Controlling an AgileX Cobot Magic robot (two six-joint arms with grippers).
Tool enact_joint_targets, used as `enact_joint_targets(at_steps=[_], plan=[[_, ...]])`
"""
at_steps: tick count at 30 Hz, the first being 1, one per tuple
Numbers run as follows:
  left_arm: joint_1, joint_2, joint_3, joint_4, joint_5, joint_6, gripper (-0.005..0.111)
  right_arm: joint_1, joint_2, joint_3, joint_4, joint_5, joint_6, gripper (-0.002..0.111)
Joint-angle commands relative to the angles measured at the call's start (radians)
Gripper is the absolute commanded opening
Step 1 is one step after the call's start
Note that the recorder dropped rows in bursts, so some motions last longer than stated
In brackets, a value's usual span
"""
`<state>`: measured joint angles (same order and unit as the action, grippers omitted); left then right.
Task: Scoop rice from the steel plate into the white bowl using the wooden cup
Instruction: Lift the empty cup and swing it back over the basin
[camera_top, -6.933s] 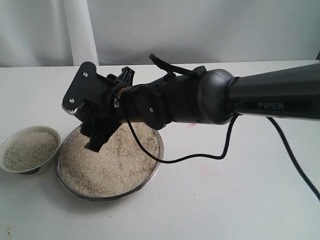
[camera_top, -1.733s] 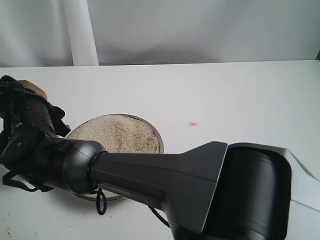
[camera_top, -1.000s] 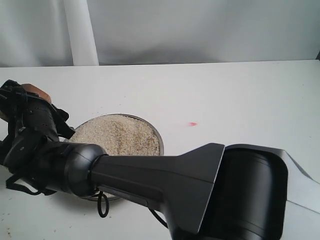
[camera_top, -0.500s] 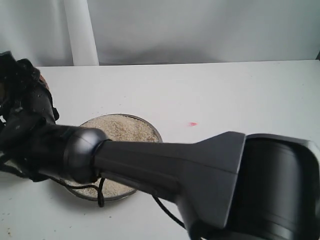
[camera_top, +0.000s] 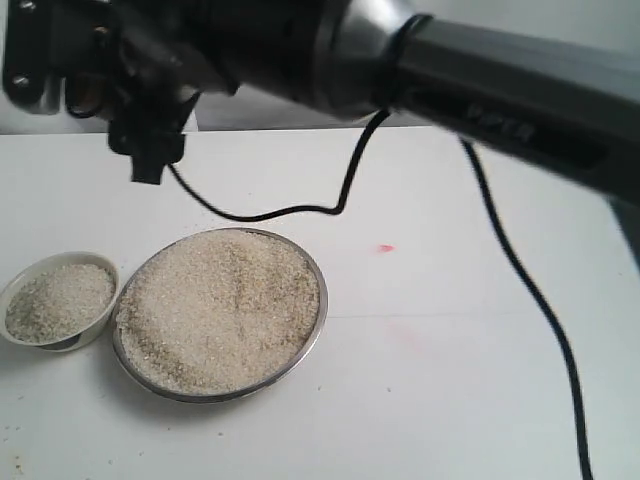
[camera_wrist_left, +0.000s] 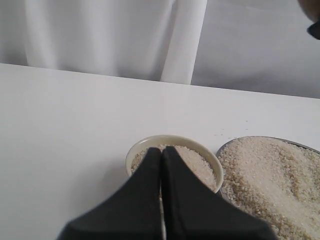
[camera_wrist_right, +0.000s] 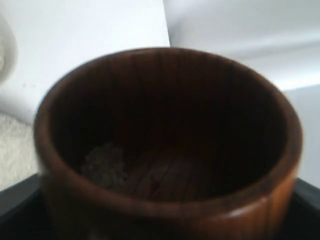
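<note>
The wooden cup (camera_wrist_right: 167, 135) sat between the right gripper's (camera_top: 148, 150) jaws, their black edges showing on either side of its base, clamped onto it. The cup's mouth faced the wrist camera, with only a small patch of rice (camera_wrist_right: 102, 164) clinging to its dark floor. In the exterior view that gripper hung high over the far left of the table (camera_top: 450, 380), well above the dishes, a black cable (camera_top: 300, 210) looping beneath the arm.

The left gripper (camera_wrist_left: 161, 152) had its jaws pressed together with nothing between them, tips pointing at the white bowl (camera_wrist_left: 135, 152).

Counted: one cup, one bowl, one steel plate (camera_top: 318, 320), two grippers. The plate held a broad heap of grains; the bowl, just beside it on its left (whether the rims touched I could not tell), held a smaller one.
</note>
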<state>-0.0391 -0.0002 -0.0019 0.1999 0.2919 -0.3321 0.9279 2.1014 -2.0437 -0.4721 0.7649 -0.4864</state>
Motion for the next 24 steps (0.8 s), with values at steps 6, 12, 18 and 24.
enact_joint_targets(at_steps=[6, 12, 18, 24], plan=[[-0.002, 0.0, 0.002, -0.001, -0.007, -0.004, 0.0, -0.087, -0.067, 0.0, 0.113, 0.341, -0.229, 0.0], [-0.002, 0.0, 0.002, -0.001, -0.007, -0.004, 0.0, -0.103, -0.067, 0.027, 0.098, 0.368, -0.246, 0.0], [-0.002, 0.0, 0.002, -0.001, -0.007, -0.004, 0.0, -0.103, -0.038, 0.158, -0.022, 0.292, -0.231, 0.0], [-0.002, 0.0, 0.002, -0.001, -0.007, -0.004, 0.0, -0.1, 0.029, 0.204, -0.08, 0.217, -0.215, 0.0]])
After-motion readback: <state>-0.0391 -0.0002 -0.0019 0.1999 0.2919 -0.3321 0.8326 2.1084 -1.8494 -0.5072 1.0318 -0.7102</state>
